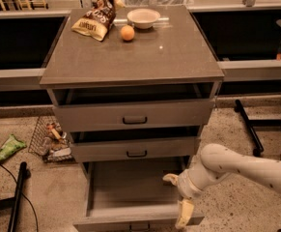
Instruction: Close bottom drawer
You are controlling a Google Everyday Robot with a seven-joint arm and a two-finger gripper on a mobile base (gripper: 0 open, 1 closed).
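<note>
bottom drawer (130, 190): yanked way out, lowest in the stack | gripper (177, 197): fingers apart by the looks of it, at its near right corner | why: probably lining up to shove the front in

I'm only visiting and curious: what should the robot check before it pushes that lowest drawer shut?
1. Bottom drawer needs closing: ok, it is pulled far out.
2. Gripper near the drawer front: ok, at its right front corner.
3. Gripper touching the front panel: cannot tell.
4. Arm below the middle drawer: ok.
5. Bowl, orange and chip bag away from the front edge: ok, they sit at the back of the cabinet top.
</note>
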